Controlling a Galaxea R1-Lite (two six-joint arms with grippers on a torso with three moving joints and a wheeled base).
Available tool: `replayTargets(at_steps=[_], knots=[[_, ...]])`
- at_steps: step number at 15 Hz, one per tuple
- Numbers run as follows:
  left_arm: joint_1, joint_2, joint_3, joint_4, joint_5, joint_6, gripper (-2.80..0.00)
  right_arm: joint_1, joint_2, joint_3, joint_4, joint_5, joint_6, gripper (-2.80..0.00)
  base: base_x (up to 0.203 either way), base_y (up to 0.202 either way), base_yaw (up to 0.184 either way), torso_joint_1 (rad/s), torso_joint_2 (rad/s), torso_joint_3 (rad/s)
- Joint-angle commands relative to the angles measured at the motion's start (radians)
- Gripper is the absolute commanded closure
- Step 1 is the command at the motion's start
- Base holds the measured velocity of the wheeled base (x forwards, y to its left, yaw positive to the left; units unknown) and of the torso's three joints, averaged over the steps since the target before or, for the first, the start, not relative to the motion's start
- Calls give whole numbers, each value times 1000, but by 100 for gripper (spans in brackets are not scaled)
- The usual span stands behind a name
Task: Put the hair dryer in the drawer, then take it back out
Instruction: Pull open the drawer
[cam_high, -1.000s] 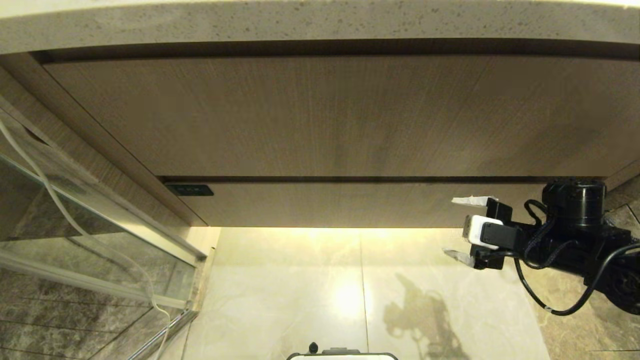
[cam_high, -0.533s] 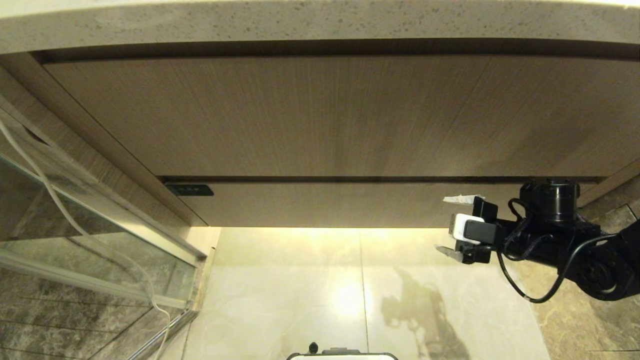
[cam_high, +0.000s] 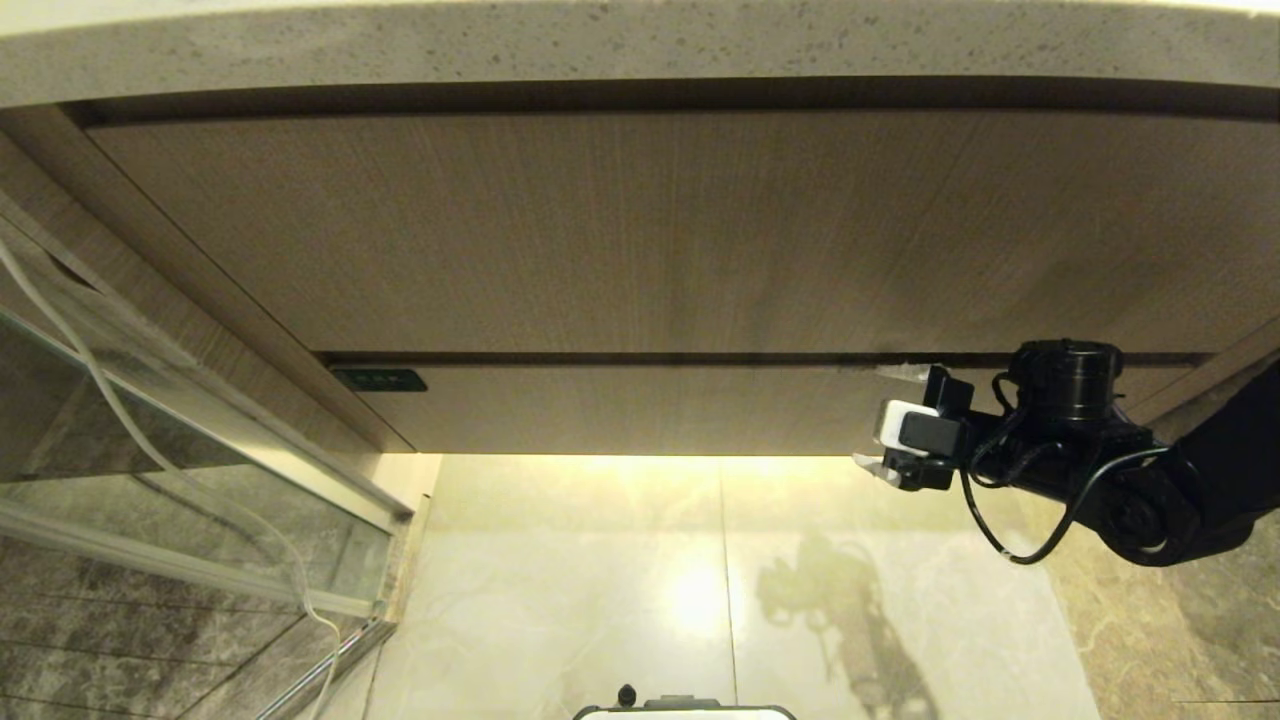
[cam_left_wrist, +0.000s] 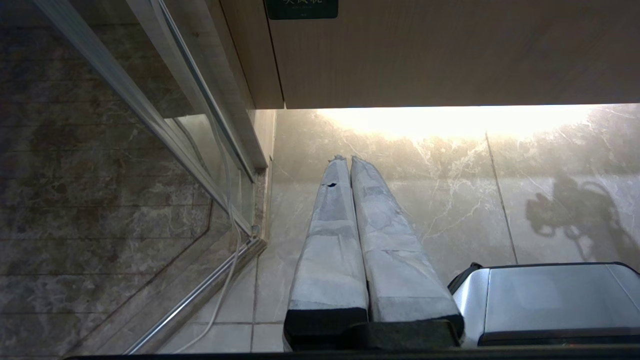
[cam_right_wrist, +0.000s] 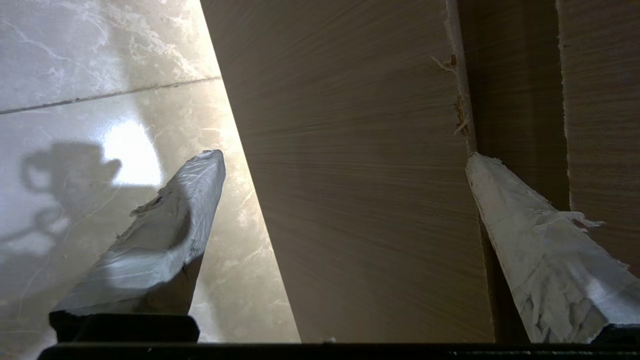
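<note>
The drawer (cam_high: 650, 408) is the narrow wood-grain front under the taller panel, and it is pushed in. My right gripper (cam_high: 882, 418) is open at the drawer's right end and straddles the front. Its upper finger (cam_high: 898, 371) sits at the dark gap above the front, and its lower finger (cam_high: 870, 466) hangs below the bottom edge. In the right wrist view the drawer front (cam_right_wrist: 350, 200) fills the space between the spread fingers of the right gripper (cam_right_wrist: 344, 156). My left gripper (cam_left_wrist: 348, 160) is shut, holds nothing and slants down toward the cabinet. The hair dryer is out of view.
A taller wood-grain panel (cam_high: 640, 230) and a speckled stone countertop edge (cam_high: 640, 45) sit above the drawer. A glass door (cam_high: 200, 480) with a white cord (cam_high: 100, 390) stands at the left. Glossy floor tiles (cam_high: 700, 600) lie below. A dark label (cam_high: 380, 380) marks the drawer's left end.
My right gripper has moved a little down and to the left, at the drawer's right end. It stayed open. Nothing else moved.
</note>
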Motion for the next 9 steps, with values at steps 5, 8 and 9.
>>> replayTargets(at_steps=[5, 8, 9], knots=[[0, 0, 0, 0, 0, 0, 0, 4, -86, 73, 16, -16, -8, -280, 0, 0, 0, 0, 0, 0], [0, 0, 0, 0, 0, 0, 0, 5, -59, 56, 1, -34, -10, -280, 0, 0, 0, 0, 0, 0], [0, 0, 0, 0, 0, 0, 0, 5, -50, 45, -6, -40, -10, -280, 0, 0, 0, 0, 0, 0]])
